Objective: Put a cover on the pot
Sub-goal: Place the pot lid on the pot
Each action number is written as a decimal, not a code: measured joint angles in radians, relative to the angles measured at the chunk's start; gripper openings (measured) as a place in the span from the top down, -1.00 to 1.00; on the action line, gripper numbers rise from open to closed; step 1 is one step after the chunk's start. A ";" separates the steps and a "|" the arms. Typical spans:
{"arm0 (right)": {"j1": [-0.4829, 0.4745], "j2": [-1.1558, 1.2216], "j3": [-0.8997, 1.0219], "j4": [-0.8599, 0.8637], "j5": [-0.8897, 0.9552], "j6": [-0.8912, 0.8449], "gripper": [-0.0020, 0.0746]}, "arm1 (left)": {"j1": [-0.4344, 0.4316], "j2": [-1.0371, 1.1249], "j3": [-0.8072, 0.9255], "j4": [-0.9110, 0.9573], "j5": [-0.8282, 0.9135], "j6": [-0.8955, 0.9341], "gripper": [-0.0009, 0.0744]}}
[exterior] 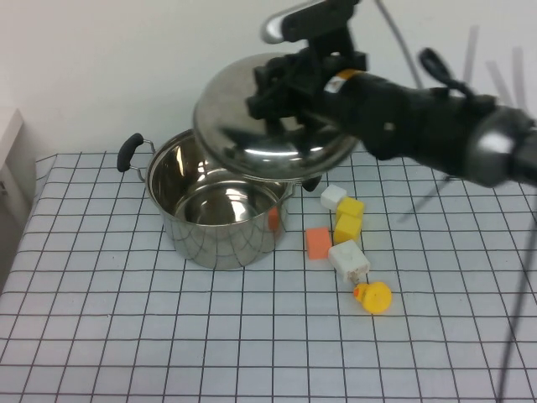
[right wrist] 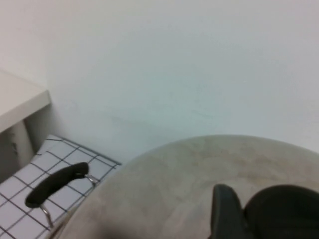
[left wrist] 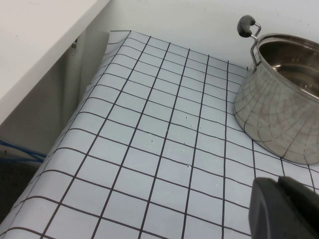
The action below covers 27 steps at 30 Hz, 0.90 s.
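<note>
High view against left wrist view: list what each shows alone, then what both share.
Only the high view: the right gripper holding the lid tilted above the pot, plus the blocks and duck beside it. Only the left wrist view: the left gripper well above the cloth, away from the pot, and a white ledge. Both: the open pot, one black handle, the cloth.

Steel pot [exterior: 220,220] — upright, open (2 black handles), lid [exterior: 268,126] tilted above

You've got a big cylindrical stainless-steel pot [exterior: 220,214] polished mirror-glossy, its black side handle [exterior: 128,151] matt. The domed steel lid [exterior: 273,126] shines too. The black right gripper [exterior: 281,101] looks like matt plastic. The white grid-lined tablecloth [exterior: 126,327] is smooth.
</note>
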 joint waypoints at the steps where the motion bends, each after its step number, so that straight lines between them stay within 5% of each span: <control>1: 0.004 0.045 -0.048 -0.002 0.018 0.004 0.05 | 0.000 0.000 0.000 0.000 0.000 0.000 0.98; 13: 0.054 0.448 -0.557 -0.006 0.183 0.020 0.05 | 0.000 0.000 0.000 0.001 0.000 0.000 0.98; 27: 0.056 0.524 -0.608 -0.007 0.174 0.001 0.05 | 0.000 0.000 0.000 0.002 0.000 0.005 0.98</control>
